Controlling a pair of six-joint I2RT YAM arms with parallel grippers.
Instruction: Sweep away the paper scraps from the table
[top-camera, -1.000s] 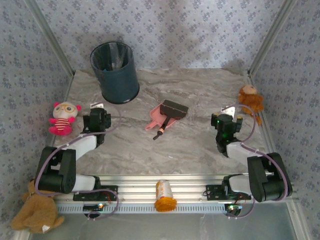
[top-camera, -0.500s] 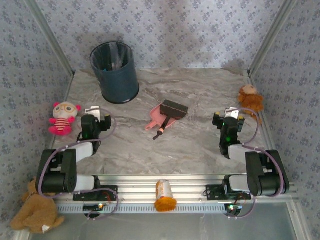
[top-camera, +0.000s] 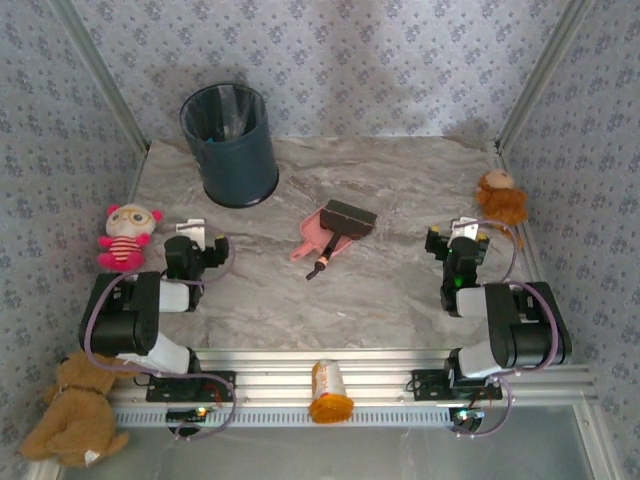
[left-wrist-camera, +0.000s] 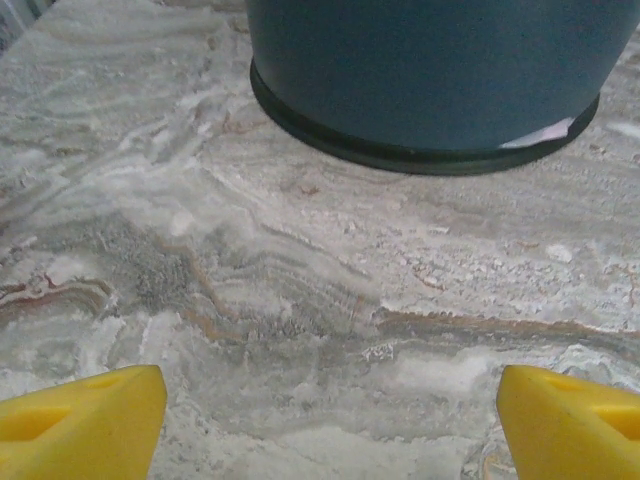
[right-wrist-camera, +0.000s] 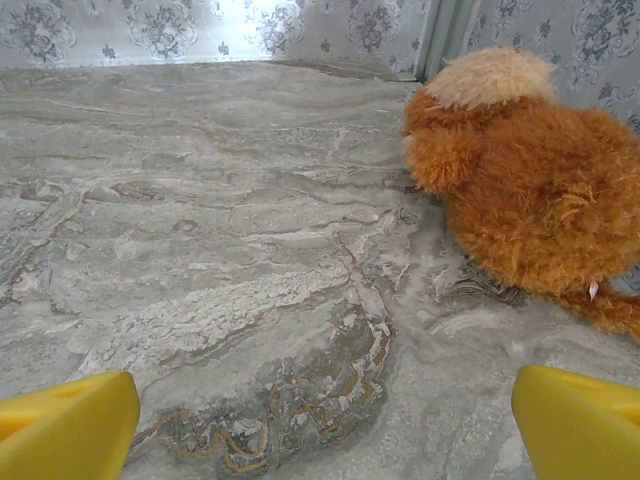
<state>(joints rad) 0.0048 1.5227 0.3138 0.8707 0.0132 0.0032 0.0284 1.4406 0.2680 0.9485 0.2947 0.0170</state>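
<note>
— Over the veined marble table (top-camera: 400, 180), hanging wide open and gripping nothing: left gripper (left-wrist-camera: 325, 405), facing the dark blue bin (top-camera: 232, 145) just ahead.
— Seeing the same at the right gripper (right-wrist-camera: 325, 415): spreading fully, holding nothing, pointing at bare marble beside a brown plush toy (right-wrist-camera: 520, 190).
— Judging the sweeping finished, or not begun?
— Leaning towards not begun. Failing to place the paper scraps: too small from above, possibly inside the bin, not between either jaws.
— So, needing a reach inward for the pink dustpan (top-camera: 312, 235) and brush (top-camera: 348, 216), lying mid-table, well apart from both.
</note>
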